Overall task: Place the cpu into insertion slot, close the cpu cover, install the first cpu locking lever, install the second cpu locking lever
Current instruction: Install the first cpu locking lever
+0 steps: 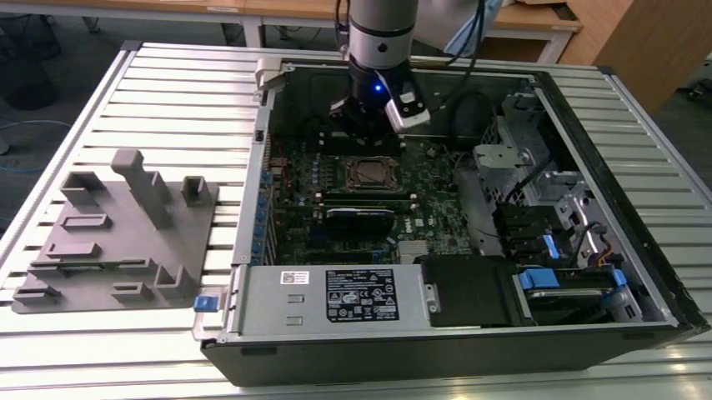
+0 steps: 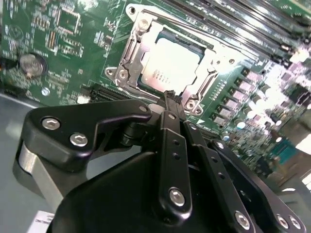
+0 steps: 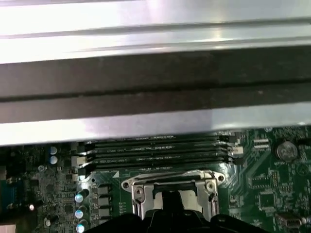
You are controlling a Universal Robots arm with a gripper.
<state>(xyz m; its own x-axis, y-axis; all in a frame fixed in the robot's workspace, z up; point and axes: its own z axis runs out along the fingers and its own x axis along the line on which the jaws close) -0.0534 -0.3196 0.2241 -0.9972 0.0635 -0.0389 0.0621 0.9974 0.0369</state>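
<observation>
Your end effector (image 2: 169, 98) hangs low over the motherboard (image 1: 292, 179) inside the open computer case (image 1: 445, 354), just beside the insertion slot (image 1: 371, 172). In the second wrist view its two fingers lie pressed together with nothing between them, and their tips reach one edge of the slot without visibly touching it.

The cpu (image 2: 170, 60) sits flat in the insertion slot, its dull silvery top facing up. The cpu cover (image 2: 210, 62) lies down around it, framing the chip through its cut-out centre. You cannot tell from either wrist view whether the locking levers are latched.

In the first wrist view the memory modules (image 3: 155, 150) run in a row just beyond the slot, between it and the case wall.

In the exterior view the case lies on its side on the slatted tabletop (image 1: 167, 92), taking up the middle and the exterior view's right. A grey fixture block (image 1: 112, 242) rests near the tabletop edge on the exterior view's left, well apart from the arm.
</observation>
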